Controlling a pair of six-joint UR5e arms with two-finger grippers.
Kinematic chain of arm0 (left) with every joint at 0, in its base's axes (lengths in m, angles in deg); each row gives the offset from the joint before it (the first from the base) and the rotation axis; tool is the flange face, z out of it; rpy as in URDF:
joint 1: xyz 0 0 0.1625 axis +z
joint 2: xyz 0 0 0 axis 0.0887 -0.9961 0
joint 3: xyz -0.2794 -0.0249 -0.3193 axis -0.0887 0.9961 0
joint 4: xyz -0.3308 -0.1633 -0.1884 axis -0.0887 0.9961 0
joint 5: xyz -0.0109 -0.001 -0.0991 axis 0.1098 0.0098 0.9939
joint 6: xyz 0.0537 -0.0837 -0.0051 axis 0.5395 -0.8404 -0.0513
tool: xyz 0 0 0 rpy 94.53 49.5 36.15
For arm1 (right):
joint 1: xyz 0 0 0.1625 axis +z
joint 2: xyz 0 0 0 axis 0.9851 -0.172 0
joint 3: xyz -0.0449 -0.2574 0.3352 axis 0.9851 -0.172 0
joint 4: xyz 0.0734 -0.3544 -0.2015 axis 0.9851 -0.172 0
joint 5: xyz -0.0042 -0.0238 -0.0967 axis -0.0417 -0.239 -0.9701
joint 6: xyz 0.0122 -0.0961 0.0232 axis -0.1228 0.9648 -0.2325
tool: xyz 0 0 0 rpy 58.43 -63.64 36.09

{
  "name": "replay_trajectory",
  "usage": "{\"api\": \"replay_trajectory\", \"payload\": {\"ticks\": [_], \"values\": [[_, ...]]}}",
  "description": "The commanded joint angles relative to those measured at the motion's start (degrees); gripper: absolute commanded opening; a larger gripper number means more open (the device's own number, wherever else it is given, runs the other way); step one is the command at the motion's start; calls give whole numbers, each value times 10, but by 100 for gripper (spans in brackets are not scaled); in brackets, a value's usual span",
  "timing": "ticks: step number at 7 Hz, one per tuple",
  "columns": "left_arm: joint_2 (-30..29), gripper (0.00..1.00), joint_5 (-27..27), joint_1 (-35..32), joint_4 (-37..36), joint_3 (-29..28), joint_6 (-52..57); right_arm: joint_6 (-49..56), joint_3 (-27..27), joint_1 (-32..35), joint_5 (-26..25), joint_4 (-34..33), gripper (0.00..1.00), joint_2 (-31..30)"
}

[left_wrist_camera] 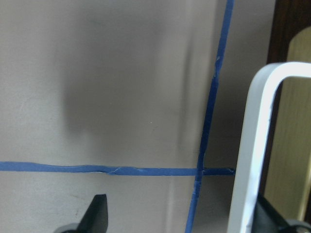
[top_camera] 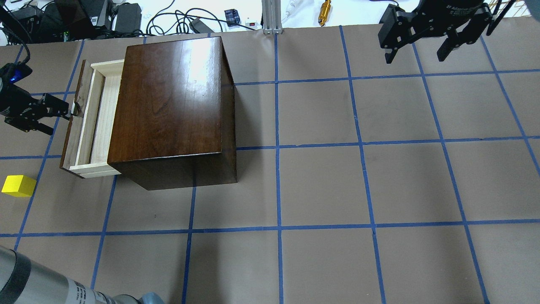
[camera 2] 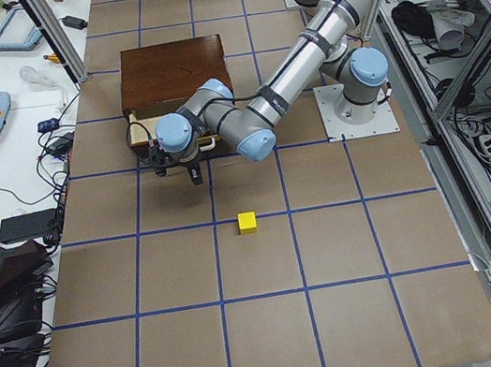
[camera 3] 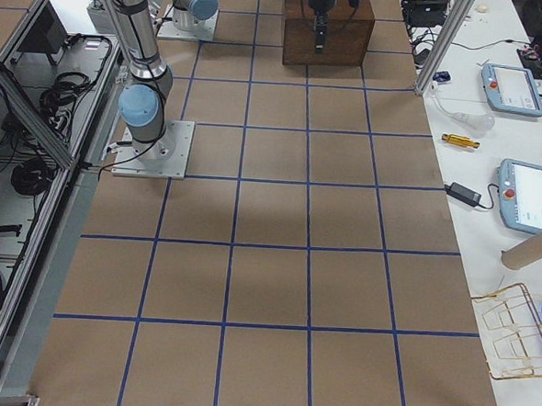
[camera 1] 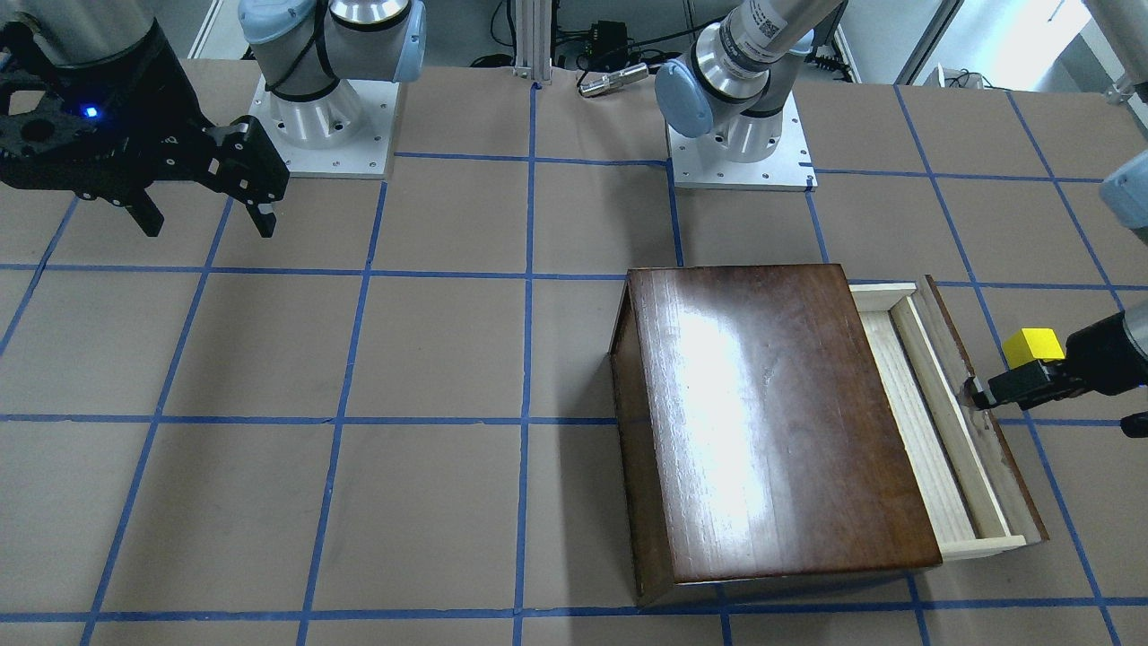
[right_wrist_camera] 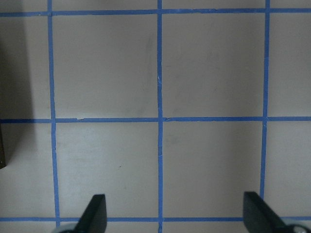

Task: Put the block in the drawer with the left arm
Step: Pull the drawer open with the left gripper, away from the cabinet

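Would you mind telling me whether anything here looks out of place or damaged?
Nothing stands out. The drawer sits squarely part-open in the wooden box, and the yellow block rests flat on the table outside it, undamaged.

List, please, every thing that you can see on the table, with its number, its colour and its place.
block: one, bright yellow, on the table, apart from the drawer.
drawer: one, pale wood with a dark brown front, pulled partly out of the box.
wooden box: one, glossy dark brown, on the robot's left half of the table.
table: one, brown cover with a blue tape grid.
left gripper: one, black, open, at the drawer's front panel.
right gripper: one, black, open, above the far right of the table, holding nothing.
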Motion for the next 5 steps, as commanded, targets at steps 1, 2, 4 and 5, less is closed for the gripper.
{"api": "replay_trajectory", "payload": {"ticks": [1,2,4,5], "values": [[1,100,0,1,0,-1,-1,0,0,1,0,0,100,0],[1,100,0,1,0,-3,-1,0,0,1,0,0,100,0],[2,100,1,0,1,-3,-2,0,0,1,0,0,100,0],[4,100,0,0,2,-3,-4,0,0,0,-1,0,100,0]]}}
